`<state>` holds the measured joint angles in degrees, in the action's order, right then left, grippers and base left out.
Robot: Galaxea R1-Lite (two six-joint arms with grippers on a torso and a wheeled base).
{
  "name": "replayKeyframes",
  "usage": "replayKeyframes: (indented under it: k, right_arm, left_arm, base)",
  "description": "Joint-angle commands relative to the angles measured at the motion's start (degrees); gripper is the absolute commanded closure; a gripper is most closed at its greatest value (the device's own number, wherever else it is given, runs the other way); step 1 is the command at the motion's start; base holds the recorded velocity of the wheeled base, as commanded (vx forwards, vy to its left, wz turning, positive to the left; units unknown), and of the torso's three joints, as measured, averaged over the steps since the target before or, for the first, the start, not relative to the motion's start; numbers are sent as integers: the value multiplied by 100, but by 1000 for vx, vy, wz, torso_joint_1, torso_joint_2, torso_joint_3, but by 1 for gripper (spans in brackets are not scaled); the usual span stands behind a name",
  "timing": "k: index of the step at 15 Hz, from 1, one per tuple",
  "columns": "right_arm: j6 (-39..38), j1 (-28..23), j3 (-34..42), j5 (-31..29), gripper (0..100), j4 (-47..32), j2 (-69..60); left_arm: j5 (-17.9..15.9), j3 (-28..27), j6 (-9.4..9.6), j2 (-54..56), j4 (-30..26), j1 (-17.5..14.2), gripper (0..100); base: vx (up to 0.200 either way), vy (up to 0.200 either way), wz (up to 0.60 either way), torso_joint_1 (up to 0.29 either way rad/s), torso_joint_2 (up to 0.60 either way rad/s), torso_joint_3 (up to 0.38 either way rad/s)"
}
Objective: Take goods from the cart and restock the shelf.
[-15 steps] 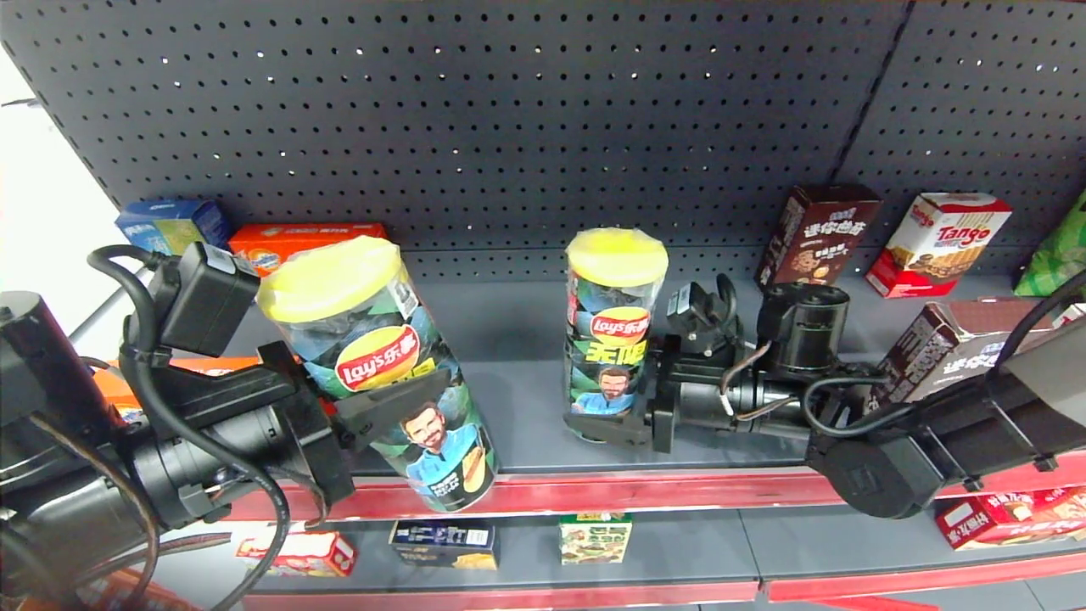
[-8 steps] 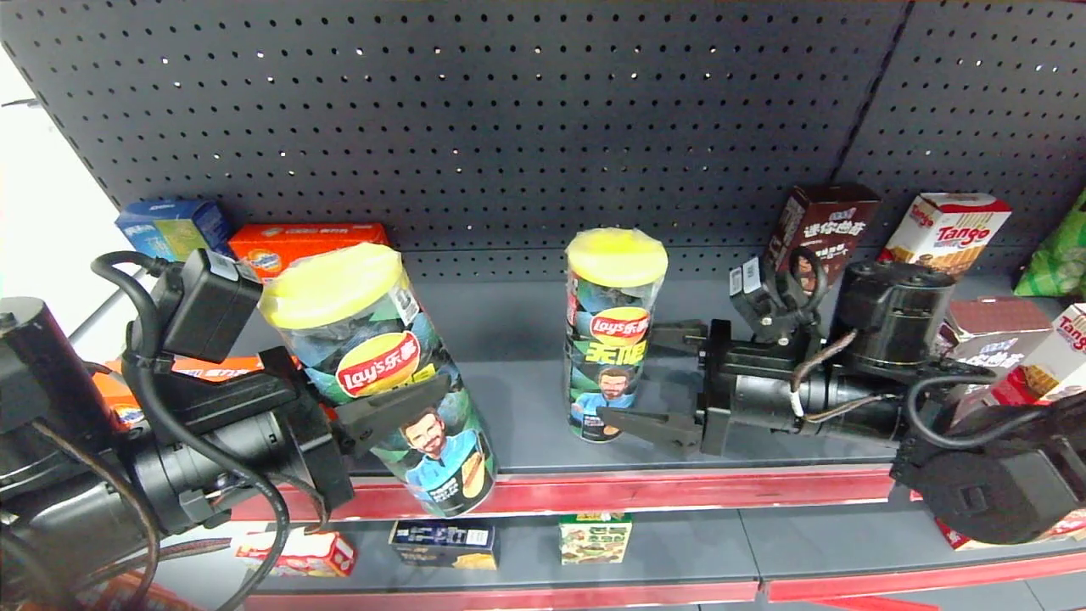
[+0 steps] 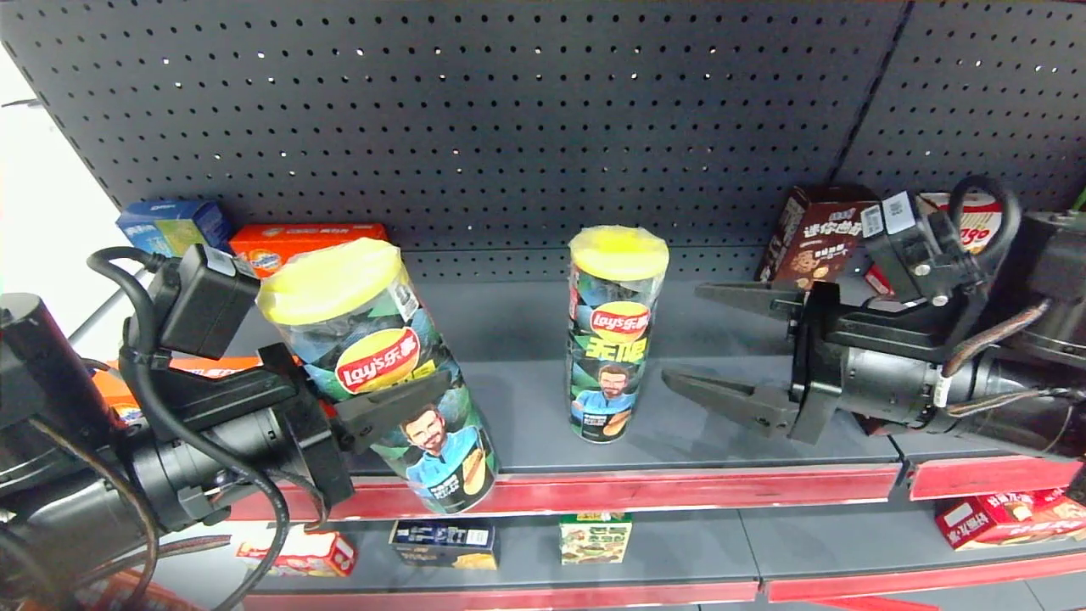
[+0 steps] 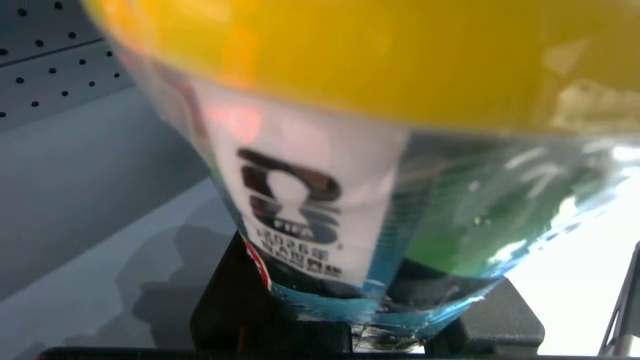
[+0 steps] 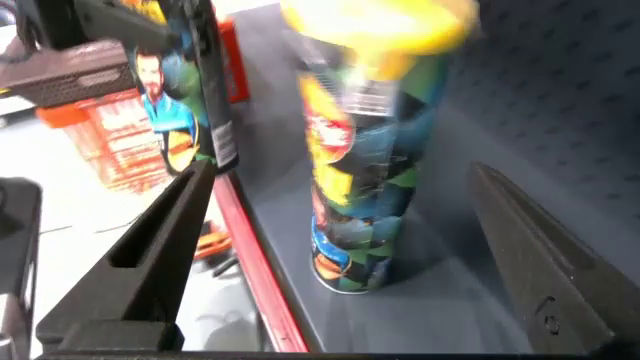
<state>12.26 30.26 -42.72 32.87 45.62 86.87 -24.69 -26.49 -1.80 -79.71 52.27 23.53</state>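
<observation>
Two tall chip cans with yellow lids are in view. One can (image 3: 377, 365) (image 4: 400, 200) leans tilted at the front left of the grey shelf (image 3: 526, 399), its base over the red front edge, and my left gripper (image 3: 407, 386) is shut on its middle. The other can (image 3: 612, 339) (image 5: 370, 170) stands upright mid-shelf. My right gripper (image 3: 683, 335) is open just to the right of that can, level with its lower half and apart from it. In the right wrist view its fingers (image 5: 150, 260) spread wide on either side of the standing can.
A blue box (image 3: 174, 222) and an orange box (image 3: 305, 239) sit at the back left, a brown box (image 3: 819, 233) at the back right. The pegboard wall (image 3: 509, 127) closes the back. Small boxes (image 3: 596, 536) lie on the lower shelf.
My right gripper has moved away from the upright can and drawn back to the right. The can stays standing. The left arm with its can has not moved.
</observation>
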Motion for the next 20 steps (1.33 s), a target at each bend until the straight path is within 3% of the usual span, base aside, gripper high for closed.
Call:
replayKeyframes:
  k: [1,5,7,11,15,18,20]
  right_arm:
    - [4,7,176,-123,0,0,-452]
    - [-22,-37,527,-957,0,-317,-1322]
    - [-172,-169,1002,-1924,0,-721,-2051]
    - [-567,-459,2224,-3612,0,-782,-3247]
    - [-804,-1452,3103,-3656,0,-782,-4029]
    - [-954,-2657,3858,-3805,0,-809,-4873]
    - [-1024,-2982,4272,-3840,0,-1055,-5628]
  left_arm:
    - [-1,30,-4,26,2,-6,100]
    - [8,-23,-4,52,2,-15,100]
    - [-1,-67,-4,52,2,-15,100]
    - [-1,-128,-4,26,2,-15,100]
    - [-1,-216,-4,-9,2,-15,100]
    - [-1,-629,5,-246,2,-6,100]
    - [-1,-638,13,-290,2,20,100]
  base:
    - [0,0,0,0,0,0]
    - [0,0,0,0,0,0]
    - [0,0,0,0,0,0]
    - [0,0,0,0,0,0]
    - [0,0,0,0,0,0]
    - [0,0,0,0,0,0]
    - [0,0,0,0,0,0]
